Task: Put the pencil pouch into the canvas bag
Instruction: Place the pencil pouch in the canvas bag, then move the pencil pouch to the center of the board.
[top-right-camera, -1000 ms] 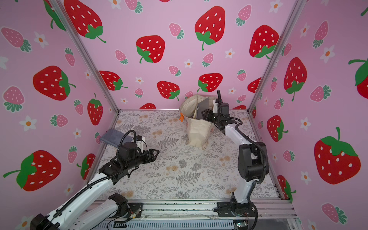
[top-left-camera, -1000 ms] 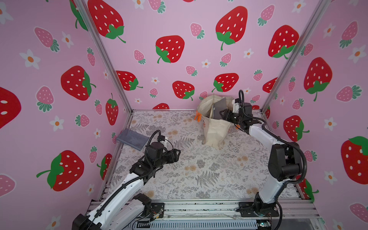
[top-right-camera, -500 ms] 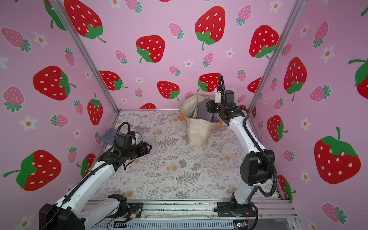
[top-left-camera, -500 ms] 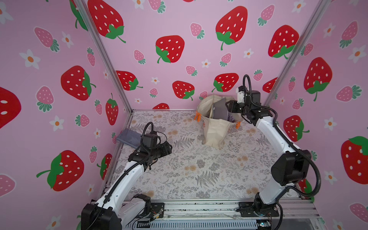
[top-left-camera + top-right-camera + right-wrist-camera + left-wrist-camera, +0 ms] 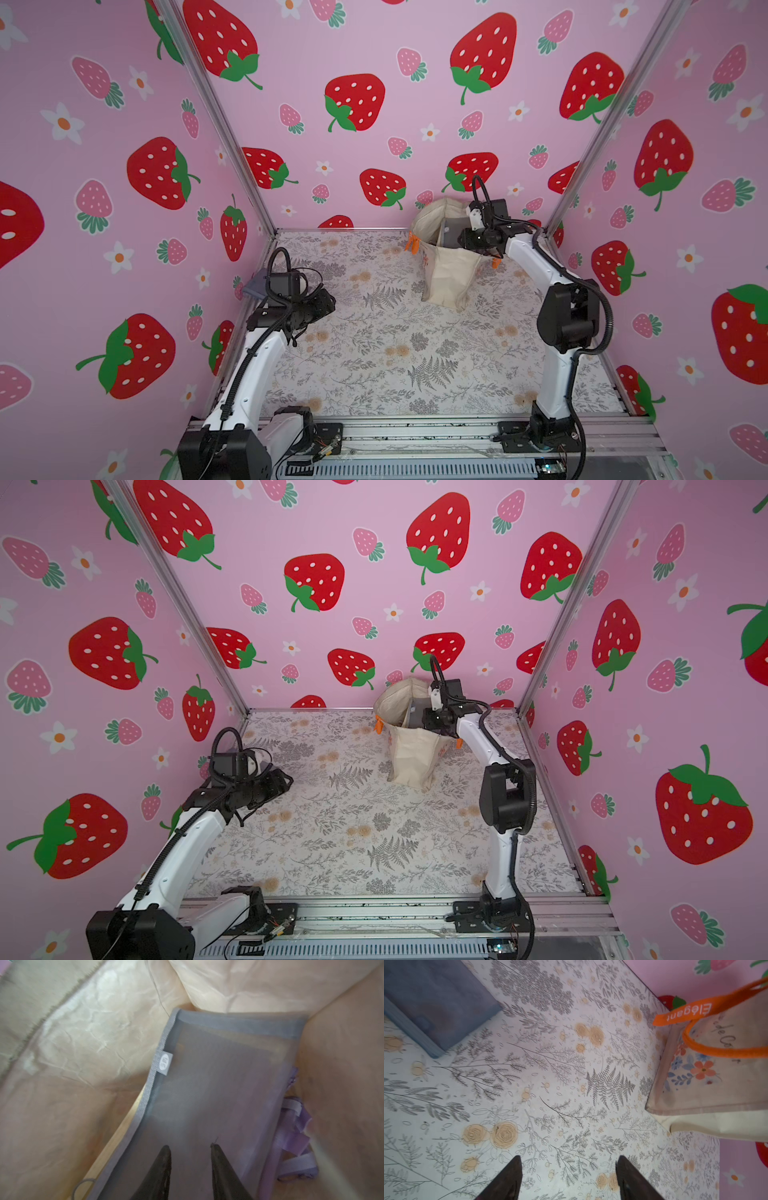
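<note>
Well, the pencil pouch [image 5: 218, 1088], grey mesh, lies inside the canvas bag [image 5: 446, 276], which stands by the back wall. In both top views only a grey sliver of it shows at the bag's mouth. The right gripper [image 5: 190, 1147] reaches into that mouth, its tips hidden from above. Up close, its fingers stand a little apart, with mesh showing through the gap. The blur hides whether they touch the pouch. The left gripper [image 5: 569, 1176] hangs spread wide over the table [image 5: 550, 1084], holding nothing. A blue-grey flat thing [image 5: 253, 286] lies by the left wall, half hidden by the left arm.
</note>
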{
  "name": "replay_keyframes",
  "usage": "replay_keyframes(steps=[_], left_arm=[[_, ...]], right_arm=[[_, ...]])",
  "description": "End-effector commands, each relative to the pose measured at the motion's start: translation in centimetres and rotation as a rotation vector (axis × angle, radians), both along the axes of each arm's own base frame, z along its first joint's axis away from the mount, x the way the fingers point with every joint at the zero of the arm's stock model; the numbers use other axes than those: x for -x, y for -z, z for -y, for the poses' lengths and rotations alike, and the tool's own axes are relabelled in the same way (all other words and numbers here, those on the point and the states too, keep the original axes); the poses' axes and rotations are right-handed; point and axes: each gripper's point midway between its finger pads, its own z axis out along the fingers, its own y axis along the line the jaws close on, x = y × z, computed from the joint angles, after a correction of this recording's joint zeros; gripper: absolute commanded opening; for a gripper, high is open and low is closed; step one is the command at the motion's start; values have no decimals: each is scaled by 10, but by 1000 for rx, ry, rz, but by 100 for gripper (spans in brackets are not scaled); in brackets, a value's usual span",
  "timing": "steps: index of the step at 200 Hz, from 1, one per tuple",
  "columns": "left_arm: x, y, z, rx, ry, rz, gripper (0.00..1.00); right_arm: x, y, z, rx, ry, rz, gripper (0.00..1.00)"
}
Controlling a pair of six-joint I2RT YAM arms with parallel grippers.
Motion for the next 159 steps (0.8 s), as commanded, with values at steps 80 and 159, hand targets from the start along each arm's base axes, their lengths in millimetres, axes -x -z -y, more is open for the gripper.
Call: replay_keyframes(steps=[80, 159], left_arm=[[-62, 62, -121, -54, -278, -231, 73], [-89, 110, -134, 11, -263, -303, 68]], right_arm=[[65, -163, 17, -4, -30, 337, 64], [166, -198, -25, -107, -186, 419, 79]])
